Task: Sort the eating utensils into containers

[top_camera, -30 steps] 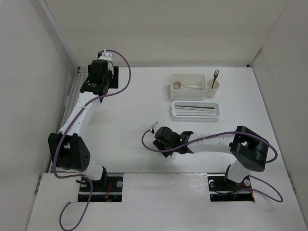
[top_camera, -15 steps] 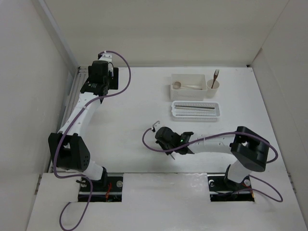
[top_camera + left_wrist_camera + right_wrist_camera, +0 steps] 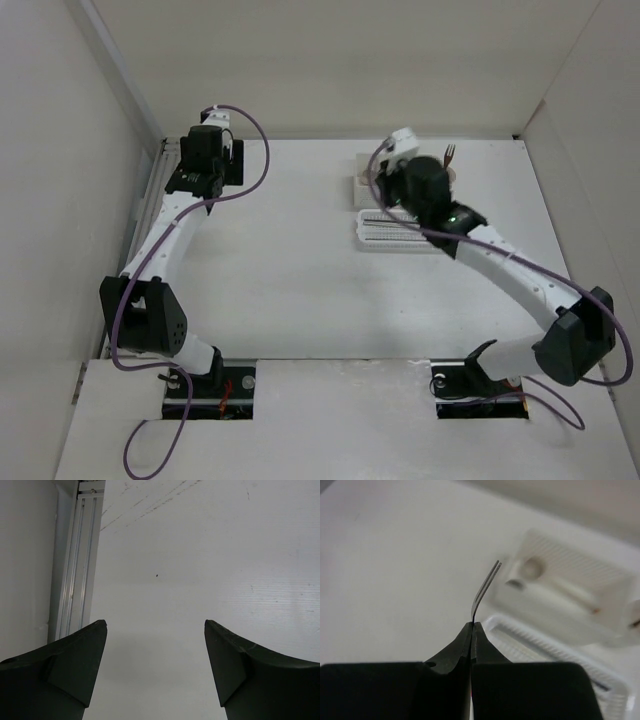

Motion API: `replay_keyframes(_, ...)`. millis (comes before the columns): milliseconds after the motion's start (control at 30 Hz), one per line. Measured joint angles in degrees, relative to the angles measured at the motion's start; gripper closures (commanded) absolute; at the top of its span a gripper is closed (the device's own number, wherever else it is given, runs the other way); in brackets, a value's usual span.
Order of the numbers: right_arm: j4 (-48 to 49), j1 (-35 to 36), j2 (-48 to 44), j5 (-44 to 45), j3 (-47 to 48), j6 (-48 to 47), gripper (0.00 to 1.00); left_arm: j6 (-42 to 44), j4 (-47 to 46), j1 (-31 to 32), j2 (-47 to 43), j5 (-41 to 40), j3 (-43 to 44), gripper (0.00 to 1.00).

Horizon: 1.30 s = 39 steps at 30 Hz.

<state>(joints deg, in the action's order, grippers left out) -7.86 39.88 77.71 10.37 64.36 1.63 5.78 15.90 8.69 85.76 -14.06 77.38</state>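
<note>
In the right wrist view my right gripper (image 3: 472, 625) is shut on a small silver fork (image 3: 485, 585), whose thin tines stick up past the fingertips. Beyond it lie the white rectangular box (image 3: 615, 575) with a beige spoon (image 3: 530, 570) inside, and the low mesh basket tray (image 3: 545, 645). From above, the right wrist (image 3: 428, 185) hangs over the box (image 3: 358, 186) and the tray (image 3: 380, 236), hiding part of both. A brown fork (image 3: 449, 155) stands in the round cup (image 3: 456, 175). My left gripper (image 3: 156, 630) is open over bare table at the far left.
An aluminium rail (image 3: 80, 555) runs along the left wall beside the left gripper. White walls close the table on three sides. The left arm (image 3: 165, 240) stretches along the left edge.
The right arm has swung from the table's middle to the back right, over the box and tray. Its jaws closed on the small silver fork. The left arm has not moved.
</note>
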Motion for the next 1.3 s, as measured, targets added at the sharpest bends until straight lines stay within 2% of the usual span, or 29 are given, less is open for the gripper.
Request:
replay_keyframes(100,7.21,-13.22,0.42,-2.89,4.48,-2.51,1.0,0.0,-0.09,-0.96,0.0,-0.17,0.0,0.24)
replay_keyframes(200,16.74,-22.6,2.99,-5.25,6.12,-4.28,1.0,0.04,-0.11,-2.29,0.0,-0.33,0.0,0.24)
replay_keyframes(367,35.76,-29.57,13.81,-8.09,5.66,-5.25,1.0,0.15,-0.35,-5.92,0.61,-0.63,0.0,0.24)
replay_keyframes(500,51.01,-33.09,21.64,-9.33,-0.72,-3.43,1.0,0.35,-0.35,-8.66,2.32,-1.7,0.0,0.24)
replay_keyframes(567,55.56,-35.19,25.0,-9.9,-3.3,-1.01,1.0,0.72,-0.35,-9.18,3.26,-2.75,0.0,0.24)
replay_keyframes(700,56.76,-38.34,28.02,-11.8,-4.39,2.23,1.0,1.51,-0.52,-9.05,5.01,-3.96,0.0,0.24)
replay_keyframes(900,59.95,-38.56,28.0,-12.76,-4.39,3.56,1.0,1.88,-0.46,-9.03,9.07,-4.44,1.33,0.24)
replay_keyframes(1300,55.58,-38.73,30.4,-11.43,1.31,2.45,1.0,1.88,-0.31,-9.03,11.26,-4.37,3.78,0.24)
